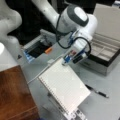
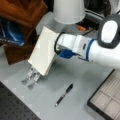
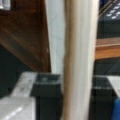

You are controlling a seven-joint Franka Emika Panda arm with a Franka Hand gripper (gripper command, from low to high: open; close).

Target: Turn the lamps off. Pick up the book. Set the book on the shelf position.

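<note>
The gripper (image 1: 65, 62) is closed on the top edge of the book (image 1: 65, 86), whose thick page edge is seen clamped between the two dark fingers (image 3: 47, 96) in the wrist view. The book, white and plain-covered with a wire coil along one long edge, is held tilted over a silver metal stand (image 2: 31, 76). The stand sits just beside the reddish-brown shelf position (image 1: 15, 95); a black pen (image 2: 64, 95) lies near the stand.

No writing, label, brand or number can be read anywhere. The book's (image 1: 65, 85) cover is blank, and the light marks on the dark object (image 3: 110, 15) at the wrist view's top right are illegible.
</note>
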